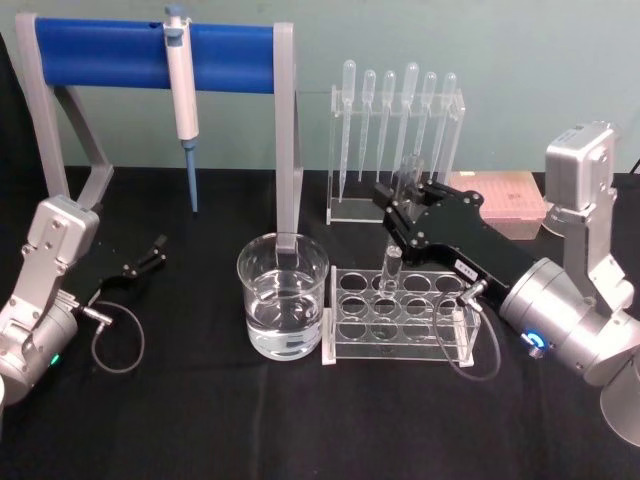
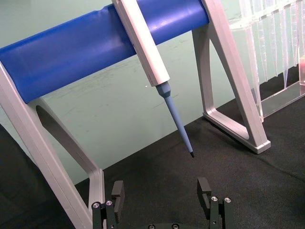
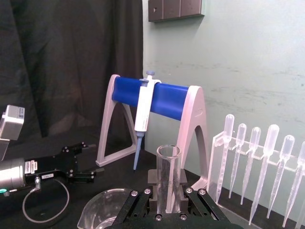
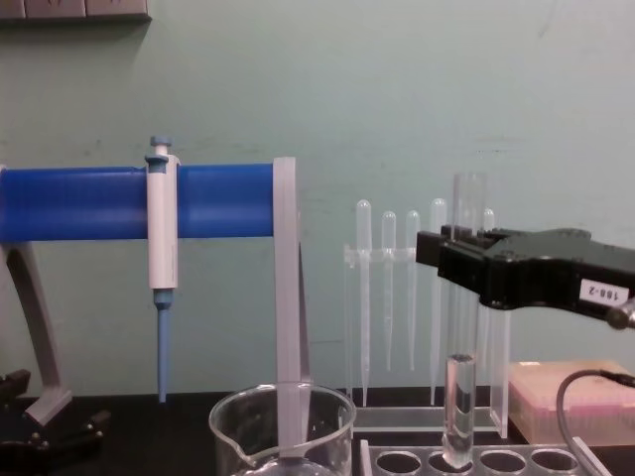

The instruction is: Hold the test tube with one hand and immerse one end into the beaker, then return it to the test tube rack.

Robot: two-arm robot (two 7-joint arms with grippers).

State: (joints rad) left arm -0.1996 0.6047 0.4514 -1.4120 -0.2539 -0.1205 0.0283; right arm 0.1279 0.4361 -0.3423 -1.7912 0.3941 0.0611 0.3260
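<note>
The test tube (image 1: 399, 215) stands upright with my right gripper (image 1: 397, 207) shut on its upper half. In the chest view the test tube (image 4: 462, 327) hangs from the right gripper (image 4: 462, 253), its round bottom level with the top of the clear rack (image 4: 496, 461). The rim of the test tube (image 3: 168, 167) rises between the right gripper's fingers (image 3: 183, 180). The beaker (image 1: 283, 296), holding water, sits left of the rack (image 1: 395, 322), apart from the tube. My left gripper (image 1: 153, 252) rests open near the table's left side, its fingers (image 2: 205, 188) spread with nothing between them.
A blue and grey stand (image 1: 150, 55) carries a white-and-blue pipette (image 1: 183, 100) behind the beaker. A clear holder with several plastic pipettes (image 1: 395, 130) stands behind the rack. A pink tip box (image 1: 505, 200) sits at the back right. A cable loop (image 1: 118, 335) lies by the left arm.
</note>
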